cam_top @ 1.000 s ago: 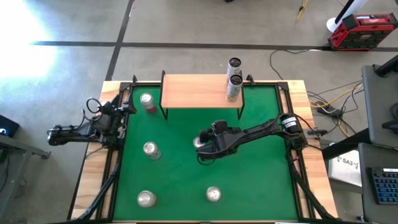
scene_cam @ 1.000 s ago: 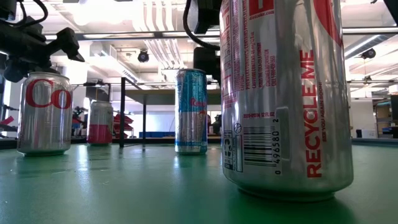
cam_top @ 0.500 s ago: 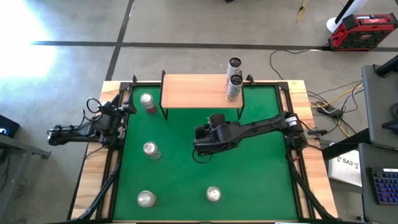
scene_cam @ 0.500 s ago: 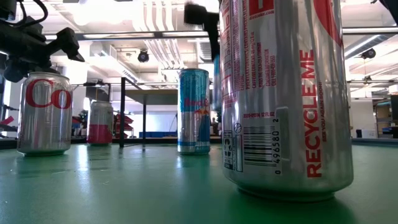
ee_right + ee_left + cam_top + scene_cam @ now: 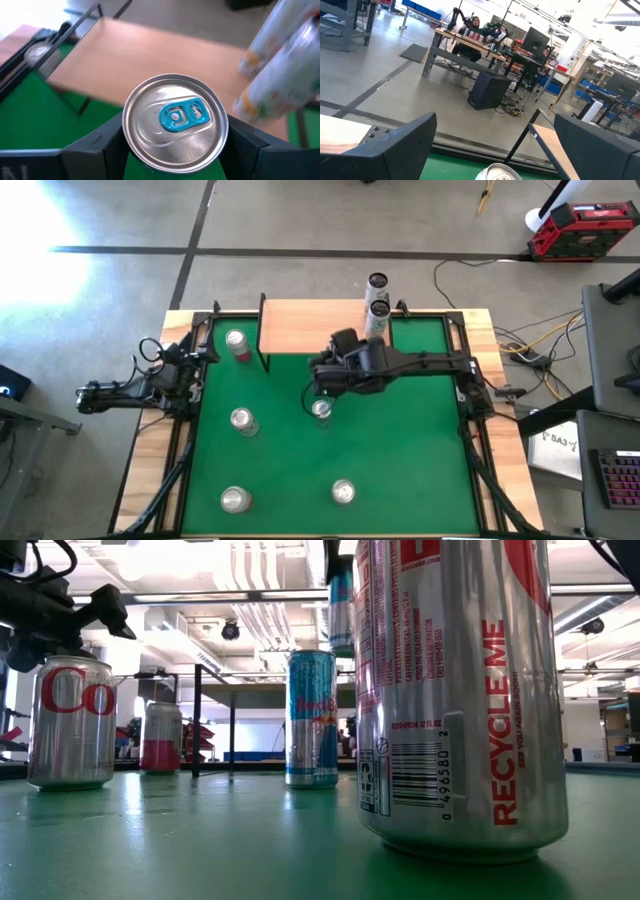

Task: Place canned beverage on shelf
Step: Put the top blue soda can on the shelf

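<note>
My right gripper (image 5: pixel 325 375) is shut on a slim silver can with a blue tab (image 5: pixel 175 120). It holds the can in the air just in front of the shelf (image 5: pixel 320 325). The low view shows this can (image 5: pixel 342 600) raised; in the high view the gripper hides it. A second blue and silver can (image 5: pixel 321 409) stands on the green mat below. Two tall pale cans (image 5: pixel 378 308) stand on the right end of the shelf's wooden top. My left gripper (image 5: pixel 195 370) is open and empty at the table's left edge. My right gripper pinches the can between its two fingers (image 5: pixel 105 145), one on each side of the can's wall (image 5: pixel 131 150), just below the top rim. The fingers come slanting from above. The can is upright and lifted clear of the mat.
A pink and silver can (image 5: pixel 237 343) stands left of the shelf. Silver cans stand at mid left (image 5: pixel 243 421), near left (image 5: pixel 235 500) and near centre (image 5: pixel 343 492). The left part of the shelf top (image 5: pixel 150 55) is bare. Black frame rails run along the table's sides.
My right gripper has risen from mat level with the slim can and gone toward the table's far edge, up to the shelf front. The can is now lifted clear. The other blue and silver can has stayed on the mat, shifted slightly.
</note>
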